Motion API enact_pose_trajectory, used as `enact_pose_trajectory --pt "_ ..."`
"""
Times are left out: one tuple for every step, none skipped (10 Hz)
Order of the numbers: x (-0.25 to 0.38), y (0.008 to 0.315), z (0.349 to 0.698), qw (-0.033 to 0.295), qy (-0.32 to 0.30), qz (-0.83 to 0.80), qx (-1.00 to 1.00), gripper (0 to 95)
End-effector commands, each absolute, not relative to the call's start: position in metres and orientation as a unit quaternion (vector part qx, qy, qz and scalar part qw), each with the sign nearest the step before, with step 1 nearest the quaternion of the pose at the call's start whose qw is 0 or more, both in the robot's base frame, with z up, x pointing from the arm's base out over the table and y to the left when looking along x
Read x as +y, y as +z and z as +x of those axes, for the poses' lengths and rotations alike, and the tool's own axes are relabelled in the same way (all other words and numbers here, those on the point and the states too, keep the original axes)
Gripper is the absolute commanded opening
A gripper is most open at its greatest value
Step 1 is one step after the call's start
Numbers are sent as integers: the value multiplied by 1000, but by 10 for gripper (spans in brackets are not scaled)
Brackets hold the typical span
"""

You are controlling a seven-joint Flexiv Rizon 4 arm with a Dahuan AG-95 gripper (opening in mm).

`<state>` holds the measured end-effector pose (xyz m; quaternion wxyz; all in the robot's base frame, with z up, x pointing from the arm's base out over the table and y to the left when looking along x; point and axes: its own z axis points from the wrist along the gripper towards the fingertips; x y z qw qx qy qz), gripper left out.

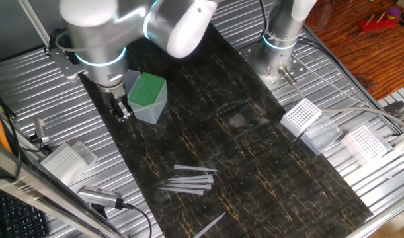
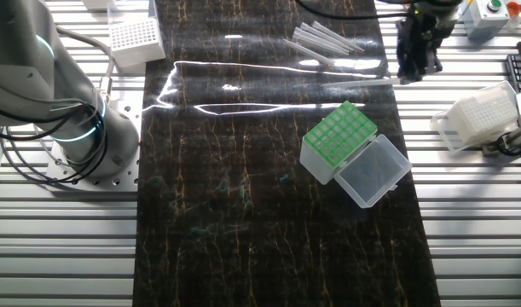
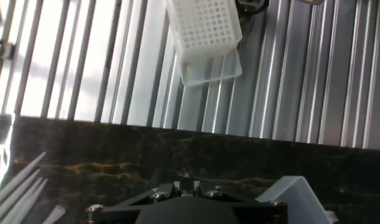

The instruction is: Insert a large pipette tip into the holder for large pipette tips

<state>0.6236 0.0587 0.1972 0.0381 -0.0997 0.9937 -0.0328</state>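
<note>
Hovering beside the green-topped holder for large pipette tips, the gripper is nearly closed and empty; no legible writing shows anywhere.

Holder for large pipette tips: boxy rack, bright green perforated top, translucent grey-blue body, seen standing upright on the dark mat; hinged clear lid laid open flat beside it. No tip can be made out in the green grid. Large pipette tips: slender, tapered, translucent grey-white, lying flat in a loose, roughly parallel bundle on the mat, well apart from the holder; one lies separately nearer the mat's edge
</note>
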Motion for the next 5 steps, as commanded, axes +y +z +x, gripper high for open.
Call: enact_pose_trajectory --pt "69 222 616 31 -29 -57 997 0" --pt "73 232 611 26 -26 -43 998 0" --pt "74 240 606 25 -26 -26 999 0" --pt "74 244 604 24 -26 -17 999 0" --pt "74 249 600 19 -30 -2 999 0"
